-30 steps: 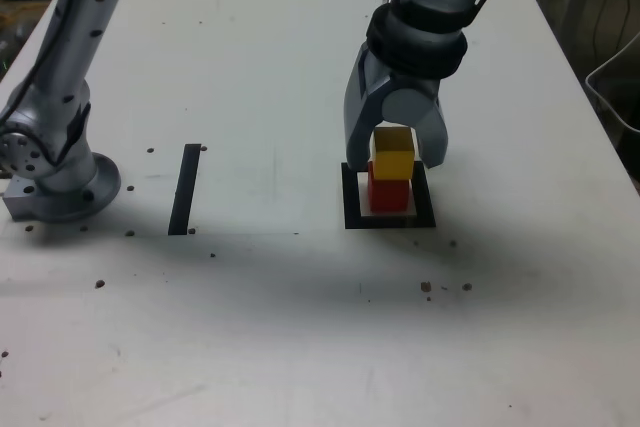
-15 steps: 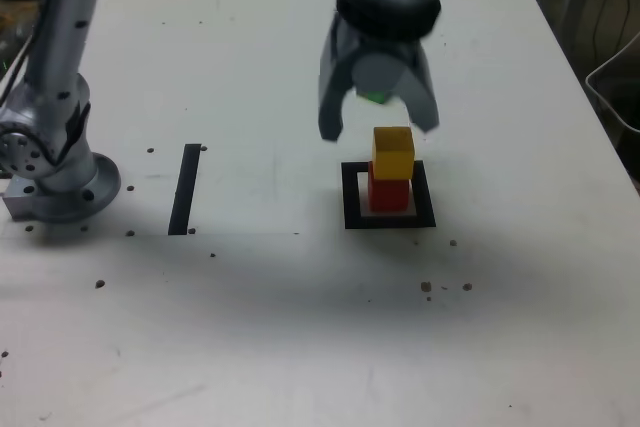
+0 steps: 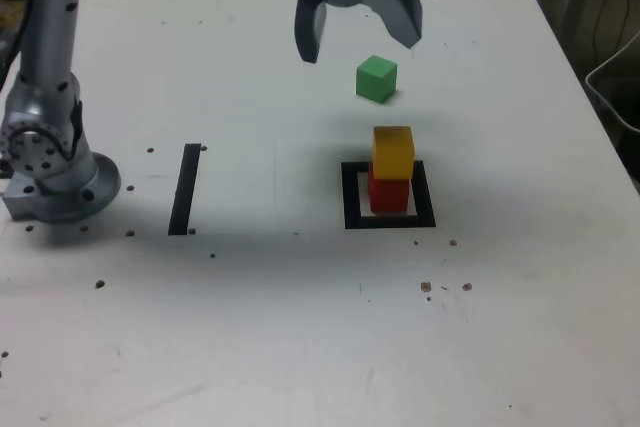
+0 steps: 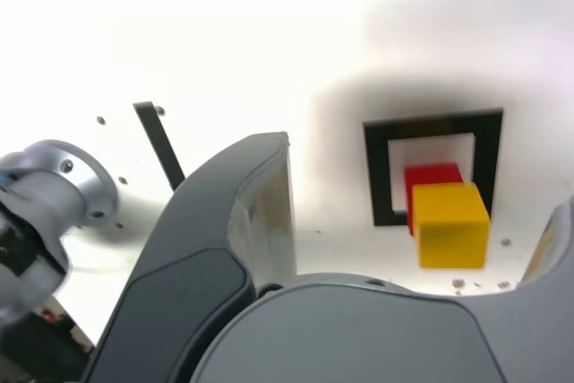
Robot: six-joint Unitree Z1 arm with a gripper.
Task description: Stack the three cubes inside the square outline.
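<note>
The yellow cube (image 3: 393,151) sits on the red cube (image 3: 388,193) inside the square outline (image 3: 352,197). The green cube (image 3: 376,79) lies alone on the white table, farther back. My gripper (image 3: 358,45) hangs open and empty above the table, up and to the exterior view's left of the green cube, well clear of the stack. In the wrist view the yellow cube (image 4: 449,224) covers most of the red cube (image 4: 432,177) within the square outline (image 4: 378,177), between one dark finger (image 4: 260,213) and the edge of the other; the green cube is out of that view.
A straight black tape strip (image 3: 185,188) lies on the table to the exterior view's left of the outline. The arm's grey base (image 3: 55,172) stands at the far left. Small dark specks dot the white table (image 3: 300,327).
My gripper has opened wide, let go of the yellow cube on the red one, and risen up and back. The green cube, hidden before, now shows behind the stack.
</note>
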